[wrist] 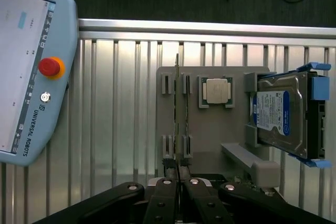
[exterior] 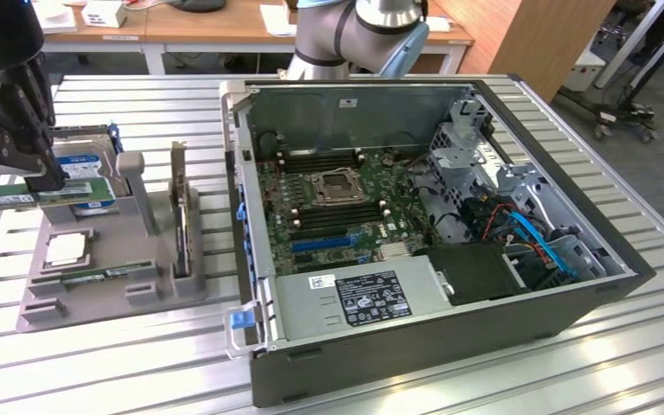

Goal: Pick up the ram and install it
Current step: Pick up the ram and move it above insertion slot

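Hovers with end effector (wrist: 178, 171) pinched narrow on one ram stick over another (wrist: 178, 108) standing edgewise in grey holder (wrist: 210, 129).

Straight ahead of the gripper (wrist: 178, 179) the ram (wrist: 177, 109) it holds juts out edge-up over the tray (wrist: 210, 135), while the upright hard drive (wrist: 286, 109) on one flank and the teach pendant (wrist: 31, 66) farther off on the other limit sideways travel.
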Controlling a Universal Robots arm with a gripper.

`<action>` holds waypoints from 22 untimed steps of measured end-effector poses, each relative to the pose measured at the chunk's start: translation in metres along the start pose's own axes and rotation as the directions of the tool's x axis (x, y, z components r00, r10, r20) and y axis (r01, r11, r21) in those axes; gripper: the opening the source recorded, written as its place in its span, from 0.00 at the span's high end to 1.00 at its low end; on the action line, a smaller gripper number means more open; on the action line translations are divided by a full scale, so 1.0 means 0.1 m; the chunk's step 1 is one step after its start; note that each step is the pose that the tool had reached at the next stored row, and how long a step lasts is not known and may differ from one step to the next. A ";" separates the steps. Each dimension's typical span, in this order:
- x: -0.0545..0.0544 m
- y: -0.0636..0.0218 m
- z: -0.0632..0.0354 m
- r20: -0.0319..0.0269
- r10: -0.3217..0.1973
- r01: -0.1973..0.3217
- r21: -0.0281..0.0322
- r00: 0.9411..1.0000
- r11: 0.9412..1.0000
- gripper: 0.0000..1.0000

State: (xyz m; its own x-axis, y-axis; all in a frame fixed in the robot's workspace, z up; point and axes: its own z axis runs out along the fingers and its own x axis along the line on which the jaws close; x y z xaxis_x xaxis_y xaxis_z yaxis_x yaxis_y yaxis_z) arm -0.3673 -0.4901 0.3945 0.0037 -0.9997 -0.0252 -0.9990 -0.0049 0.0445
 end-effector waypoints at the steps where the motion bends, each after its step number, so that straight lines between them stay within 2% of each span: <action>1: 0.00 0.000 0.000 0.000 0.000 0.000 0.000 1.000 1.000 0.89; 10: 0.00 0.005 -0.113 0.000 0.000 0.000 0.000 1.000 1.000 0.89; 18: 0.00 0.000 -0.119 0.000 0.000 0.000 0.000 1.000 1.000 0.89; 22: 0.00 -0.051 -0.120 0.000 0.000 0.000 0.000 1.000 1.000 0.89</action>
State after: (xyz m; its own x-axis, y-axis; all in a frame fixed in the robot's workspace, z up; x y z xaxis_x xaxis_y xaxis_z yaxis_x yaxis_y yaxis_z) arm -0.3616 -0.4901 0.4063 0.0038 -0.9997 -0.0250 -0.9990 -0.0049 0.0446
